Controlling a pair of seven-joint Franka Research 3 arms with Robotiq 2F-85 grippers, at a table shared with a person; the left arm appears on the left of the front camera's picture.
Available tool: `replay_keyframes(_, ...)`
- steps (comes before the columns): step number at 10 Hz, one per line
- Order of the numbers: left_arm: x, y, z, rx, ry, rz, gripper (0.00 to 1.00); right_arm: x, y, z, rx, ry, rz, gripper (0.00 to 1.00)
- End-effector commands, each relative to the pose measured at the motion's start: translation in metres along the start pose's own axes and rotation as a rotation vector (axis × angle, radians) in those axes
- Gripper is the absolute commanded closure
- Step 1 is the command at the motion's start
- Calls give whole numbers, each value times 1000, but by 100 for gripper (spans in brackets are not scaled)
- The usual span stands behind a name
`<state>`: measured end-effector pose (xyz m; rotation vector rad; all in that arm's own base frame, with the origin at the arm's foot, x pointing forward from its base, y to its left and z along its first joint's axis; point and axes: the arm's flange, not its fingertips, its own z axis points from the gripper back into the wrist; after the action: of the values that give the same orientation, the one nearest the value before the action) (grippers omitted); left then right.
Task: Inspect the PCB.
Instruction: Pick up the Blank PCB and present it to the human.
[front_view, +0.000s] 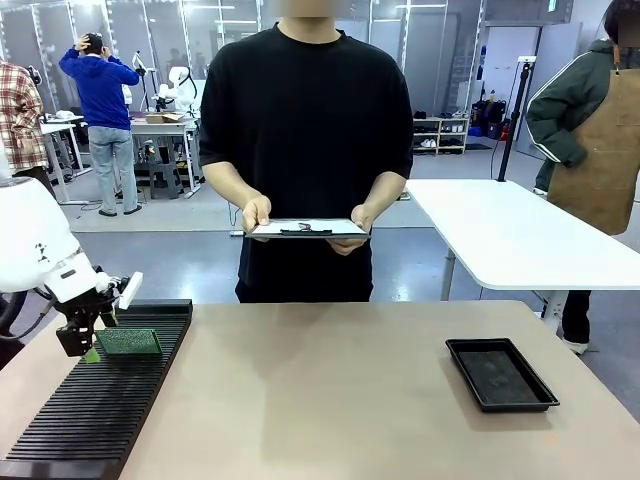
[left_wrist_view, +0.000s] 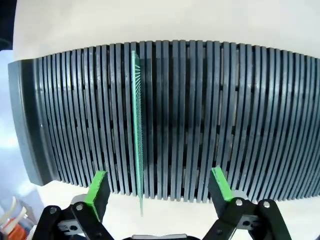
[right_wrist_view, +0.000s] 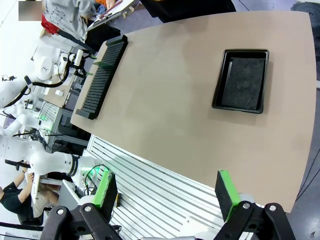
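We see the PCB (front_view: 128, 342) standing on its long edge in a slot of the black rack (front_view: 90, 420), at the far left of the table (front_view: 330, 400). The slot is towards the far end of the rack. The board's long axis runs left to right, along the slot, and its dark green speckled face looks towards the near side.

The left tool (front_view: 95, 350) sits at the board's left end. In its wrist view we look straight along the PCB (left_wrist_view: 137, 135), which shows as a thin green edge running away over the rack (left_wrist_view: 225, 110). The left tool (left_wrist_view: 159, 186) is spread wide. The board's near end lies between the two pads, closer to one of them, and we see a gap on both sides, so nothing is gripped.

The right tool (right_wrist_view: 165, 192) is also spread wide and holds nothing; it is high above the table (right_wrist_view: 165, 115), off its edge.

A shallow black tray (front_view: 500, 373) lies on the right side of the table, well apart from the rack. At the far side a person (front_view: 305, 120) holds a clipboard (front_view: 307, 229) flat in both hands.
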<state>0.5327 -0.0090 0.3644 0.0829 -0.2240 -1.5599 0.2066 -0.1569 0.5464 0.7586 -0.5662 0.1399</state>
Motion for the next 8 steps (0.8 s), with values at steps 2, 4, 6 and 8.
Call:
replay_keyframes(2, 1, 14, -11, -19, -5, 48, 12, 0, 1, 1, 11, -5, 8, 0)
replay_keyframes(4, -1, 21, -18, -16, -13, 55, 71, 0, 1, 1, 11, -5, 8, 0)
replay_keyframes(6, 0, 22, -21, -27, 5, 53, 100, 0, 1, 1, 11, -5, 8, 0)
replay_keyframes(8, -1, 24, -24, -36, 11, 52, 97, 0, 1, 1, 11, -5, 8, 0)
